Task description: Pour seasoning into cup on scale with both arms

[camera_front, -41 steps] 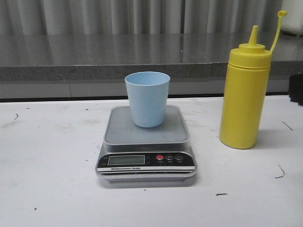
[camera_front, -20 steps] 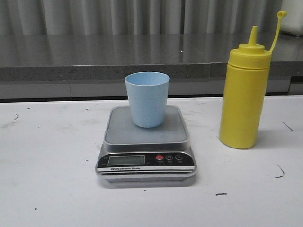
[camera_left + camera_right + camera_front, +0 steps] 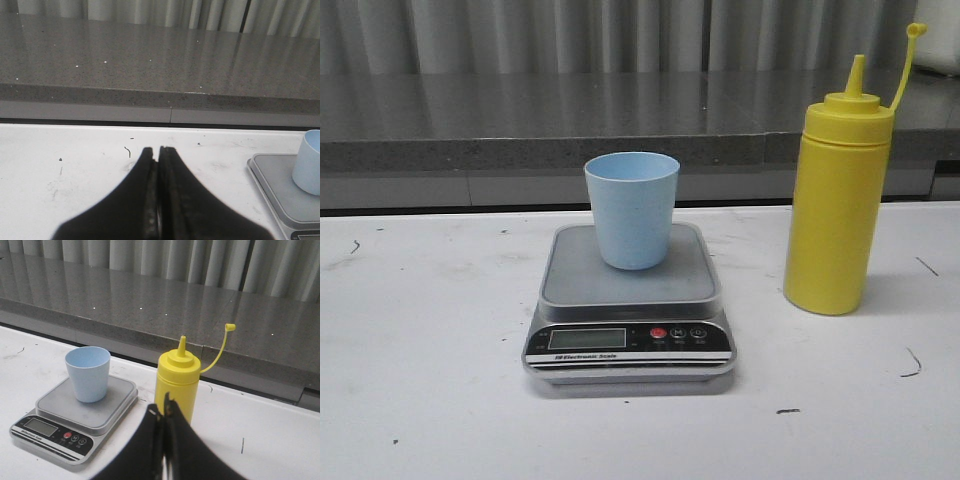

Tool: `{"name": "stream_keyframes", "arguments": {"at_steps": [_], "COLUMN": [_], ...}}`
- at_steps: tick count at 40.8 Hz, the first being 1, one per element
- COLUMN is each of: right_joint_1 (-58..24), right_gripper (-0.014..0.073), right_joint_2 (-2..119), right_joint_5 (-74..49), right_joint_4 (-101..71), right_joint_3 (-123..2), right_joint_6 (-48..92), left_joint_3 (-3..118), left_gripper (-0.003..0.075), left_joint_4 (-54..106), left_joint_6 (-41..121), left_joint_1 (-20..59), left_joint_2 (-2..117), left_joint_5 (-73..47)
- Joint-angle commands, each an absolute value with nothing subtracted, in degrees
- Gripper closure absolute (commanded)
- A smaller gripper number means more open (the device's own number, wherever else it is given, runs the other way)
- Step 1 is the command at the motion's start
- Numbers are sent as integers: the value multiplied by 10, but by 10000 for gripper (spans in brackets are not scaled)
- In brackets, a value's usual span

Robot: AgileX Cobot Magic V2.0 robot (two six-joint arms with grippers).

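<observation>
My right gripper (image 3: 163,415) is pinched closed on nothing, the tall yellow plastic squeeze bottle (image 3: 178,385) upright just beyond its tips. My left gripper (image 3: 158,152) is closed too, with the flat silver-grey scale (image 3: 280,192) off to its side bearing the pale blue tapered plastic cup (image 3: 309,161). The black shape seen a second ago at the front view's right edge is gone.

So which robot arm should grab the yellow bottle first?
Probably the right one. Its fingers, pressed shut, point straight at the yellow bottle, which stands on the robot's right of the scale. The left fingers face bare table to the left of the cup.
</observation>
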State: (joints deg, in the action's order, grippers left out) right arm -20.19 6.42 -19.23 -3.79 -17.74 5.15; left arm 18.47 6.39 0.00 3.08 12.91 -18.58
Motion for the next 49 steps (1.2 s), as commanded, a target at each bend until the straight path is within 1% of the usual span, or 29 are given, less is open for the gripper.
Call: {"name": "stream_keyframes", "arguments": {"at_steps": [1,33,39,49], "right_joint_1": [-201,-201,-201,-201], "right_gripper": [701,701,701,701], "right_joint_2": [69,69,69,69], "right_joint_5": [-153,-153,-153,-153], "right_joint_4": [-31,-31,-31,-31], "right_joint_3": [-199,-199,-199,-199], "right_joint_6": [58,58,58,58], "left_joint_3": [200,186,146,49], "left_gripper": [740,740,740,740], "left_joint_4": [70,65,65,65], "left_joint_6": [-5,-5,-21,-25], "left_joint_1": [28,28,28,28], "left_joint_2": [136,132,92,-11], "left_joint_5": [-139,-129,-106,-94]}}
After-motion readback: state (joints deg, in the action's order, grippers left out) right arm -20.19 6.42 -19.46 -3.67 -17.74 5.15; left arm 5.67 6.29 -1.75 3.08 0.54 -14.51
